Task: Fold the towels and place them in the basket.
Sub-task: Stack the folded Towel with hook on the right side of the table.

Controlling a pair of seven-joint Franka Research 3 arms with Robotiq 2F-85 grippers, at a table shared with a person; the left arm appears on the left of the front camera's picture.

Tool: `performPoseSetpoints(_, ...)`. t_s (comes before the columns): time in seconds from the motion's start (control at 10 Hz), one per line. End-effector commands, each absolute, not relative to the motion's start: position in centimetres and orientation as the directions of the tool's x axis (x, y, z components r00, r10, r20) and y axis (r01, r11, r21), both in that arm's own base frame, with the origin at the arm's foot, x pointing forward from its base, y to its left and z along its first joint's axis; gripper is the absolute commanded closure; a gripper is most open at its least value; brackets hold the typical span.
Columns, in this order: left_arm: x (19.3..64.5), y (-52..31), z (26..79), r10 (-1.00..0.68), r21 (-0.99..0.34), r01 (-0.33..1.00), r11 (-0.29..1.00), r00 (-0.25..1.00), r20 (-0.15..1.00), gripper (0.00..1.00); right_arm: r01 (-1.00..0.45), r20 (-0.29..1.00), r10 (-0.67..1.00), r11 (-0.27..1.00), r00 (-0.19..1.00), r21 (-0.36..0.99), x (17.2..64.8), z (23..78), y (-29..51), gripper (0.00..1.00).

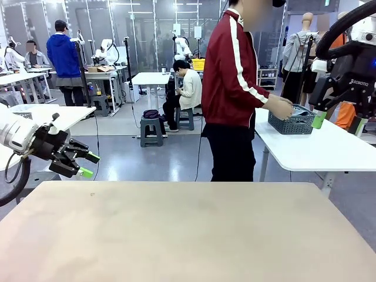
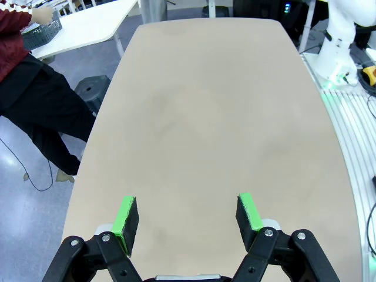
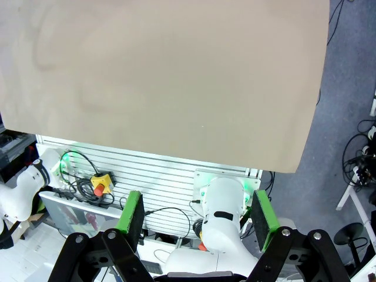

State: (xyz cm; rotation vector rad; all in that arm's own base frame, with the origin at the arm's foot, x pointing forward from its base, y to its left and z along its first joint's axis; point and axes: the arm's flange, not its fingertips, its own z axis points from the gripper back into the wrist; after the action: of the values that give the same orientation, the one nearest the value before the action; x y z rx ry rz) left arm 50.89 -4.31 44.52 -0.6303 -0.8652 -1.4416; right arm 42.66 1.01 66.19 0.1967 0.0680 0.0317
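The person's hands are at the dark grey perforated plastic basket on the white side desk, handling the cloth inside it. Both tools, left and right, hang spread and empty, waiting beside the bare beige desk.

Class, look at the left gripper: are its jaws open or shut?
Open. The left gripper shows its green pads standing well apart, with only bare table between them.

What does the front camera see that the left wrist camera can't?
Front only: the person's hands at the basket on a white side table, seen clearly, and both arms. Left wrist only: its open left gripper from close up, over the table. Both: the beige table, bare, and the person in a red jacket.
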Motion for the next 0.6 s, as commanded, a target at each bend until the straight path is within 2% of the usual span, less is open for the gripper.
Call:
performPoseSetpoints(0.0,50.89,-4.32,44.54,-0.572,0.133,0.989,0.066,-0.071,0.817,0.15,-0.019,-0.055,0.030,0.981,0.998,0.194,42.89,66.20,0.93,0.09)
performPoseSetpoints(0.5,50.89,-4.32,44.54,-0.572,0.133,0.989,0.066,-0.071,0.817,0.15,-0.019,-0.055,0.030,0.981,0.998,0.194,42.89,66.20,0.93,0.09)
